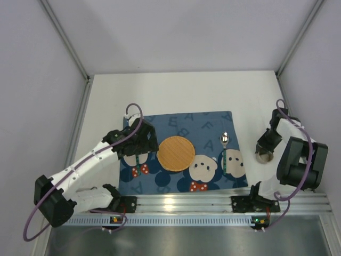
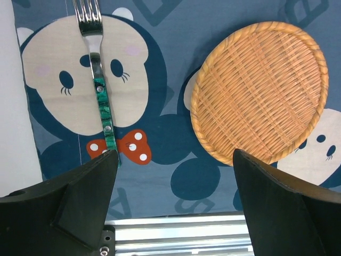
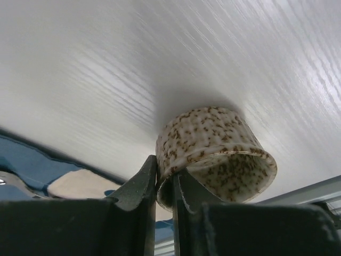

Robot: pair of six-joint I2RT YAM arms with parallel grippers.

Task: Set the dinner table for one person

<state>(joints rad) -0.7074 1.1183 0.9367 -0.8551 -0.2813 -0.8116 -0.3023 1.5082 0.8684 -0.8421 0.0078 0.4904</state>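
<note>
The white dinner table (image 1: 160, 90) carries a blue mouse-print placemat (image 1: 208, 121). On the mat lie a round woven plate (image 1: 176, 153), a spoon (image 1: 225, 152) to its right and a green-handled fork (image 2: 98, 80) to its left. My left gripper (image 2: 176, 154) is open and empty above the left part of the mat, with the fork's handle end by its left fingertip and the plate (image 2: 261, 90) by its right. My right gripper (image 3: 165, 170) is shut on the rim of a brown-speckled cup (image 3: 213, 144), one finger inside and one outside. The cup (image 1: 263, 156) is over the bare table right of the mat; I cannot tell whether it touches.
A ribbed aluminium rail (image 1: 186, 202) runs along the near edge, with both arm bases bolted to it. Grey walls with metal posts enclose the table on the left, right and back. Bare white tabletop lies beyond the mat.
</note>
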